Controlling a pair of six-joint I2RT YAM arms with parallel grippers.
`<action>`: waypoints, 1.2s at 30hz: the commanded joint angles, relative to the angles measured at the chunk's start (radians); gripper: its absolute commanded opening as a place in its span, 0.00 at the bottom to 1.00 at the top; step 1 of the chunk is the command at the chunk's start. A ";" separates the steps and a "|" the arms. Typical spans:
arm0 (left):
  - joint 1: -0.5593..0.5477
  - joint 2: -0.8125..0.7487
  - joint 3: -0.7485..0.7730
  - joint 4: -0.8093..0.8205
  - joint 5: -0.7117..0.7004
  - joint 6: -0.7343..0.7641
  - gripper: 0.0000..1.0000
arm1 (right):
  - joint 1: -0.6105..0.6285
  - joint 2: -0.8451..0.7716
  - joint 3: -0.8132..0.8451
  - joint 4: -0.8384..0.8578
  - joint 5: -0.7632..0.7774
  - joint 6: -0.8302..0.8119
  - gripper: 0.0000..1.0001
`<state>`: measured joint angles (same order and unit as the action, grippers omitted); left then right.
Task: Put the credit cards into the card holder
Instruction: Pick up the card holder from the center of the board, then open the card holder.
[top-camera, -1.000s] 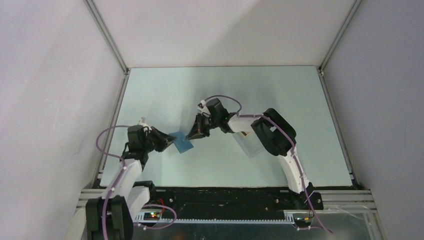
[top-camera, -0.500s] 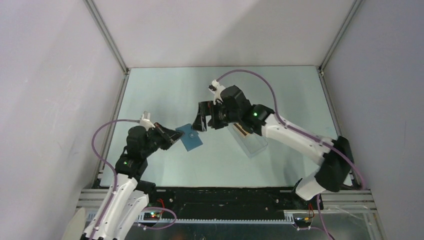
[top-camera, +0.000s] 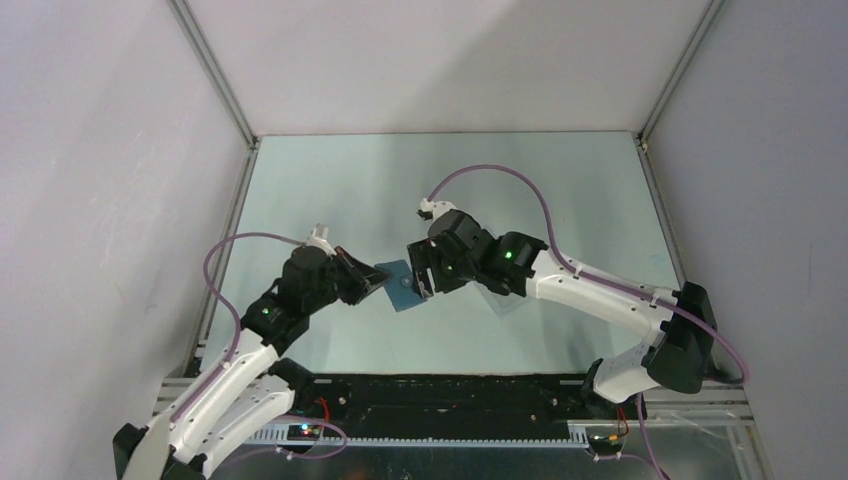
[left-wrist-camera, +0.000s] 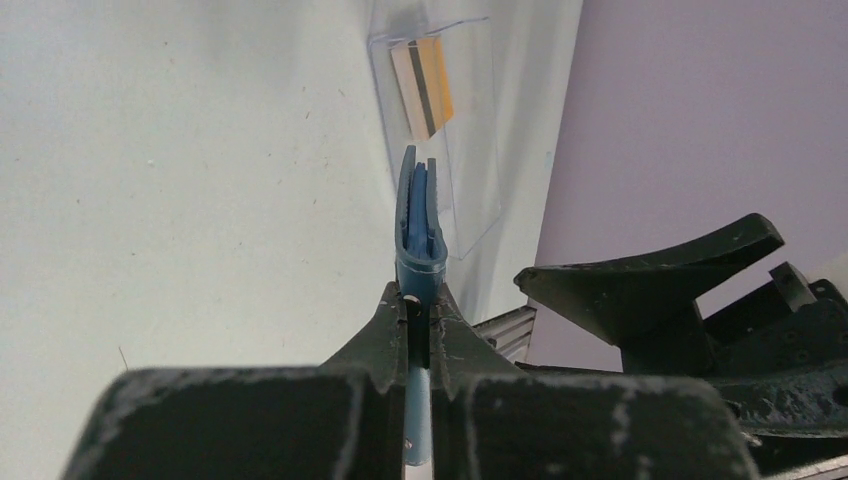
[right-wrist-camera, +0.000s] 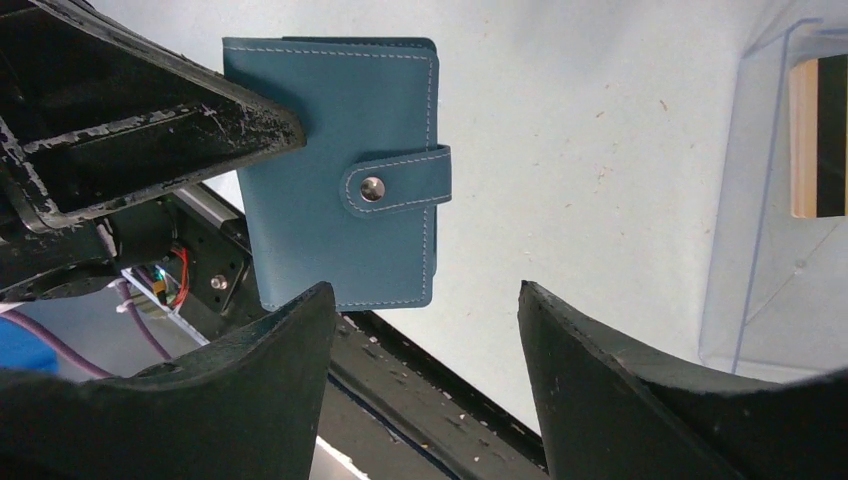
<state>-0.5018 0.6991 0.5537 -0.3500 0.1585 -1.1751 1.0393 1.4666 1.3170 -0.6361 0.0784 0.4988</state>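
Observation:
The blue card holder (top-camera: 402, 287) hangs above the table, folded shut with its clasp tab (right-wrist-camera: 396, 184) snapped. My left gripper (top-camera: 374, 279) is shut on its spine edge (left-wrist-camera: 421, 225). My right gripper (top-camera: 424, 272) is open, its fingers right beside the holder's free edge (right-wrist-camera: 340, 170) with nothing between them. One orange-gold credit card (left-wrist-camera: 424, 88) with a black stripe lies in a clear plastic box (left-wrist-camera: 465, 150) on the table to the right of the holder. The right wrist view shows that card (right-wrist-camera: 815, 135) at its right edge.
The clear box (top-camera: 503, 301) lies under the right forearm, mostly hidden from above. The dark front rail (top-camera: 450, 390) and arm bases run along the near edge. Grey walls close in the pale green table (top-camera: 560, 190) on three sides.
My right gripper let go, opened wide, lifted away, then came back beside the holder. My left arm carried the card holder to the right, toward the table's middle.

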 joint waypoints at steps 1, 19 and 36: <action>-0.021 0.010 0.054 0.013 -0.043 -0.032 0.00 | 0.011 0.002 0.010 0.003 0.054 -0.019 0.71; -0.032 0.038 0.053 0.013 0.008 -0.026 0.00 | 0.065 0.159 0.099 0.022 0.073 -0.024 0.65; -0.043 0.032 0.020 0.014 0.055 -0.038 0.00 | 0.106 0.209 0.138 -0.023 0.303 -0.005 0.32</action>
<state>-0.5304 0.7483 0.5682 -0.3775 0.1631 -1.1885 1.1416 1.6531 1.4178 -0.6384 0.2569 0.4808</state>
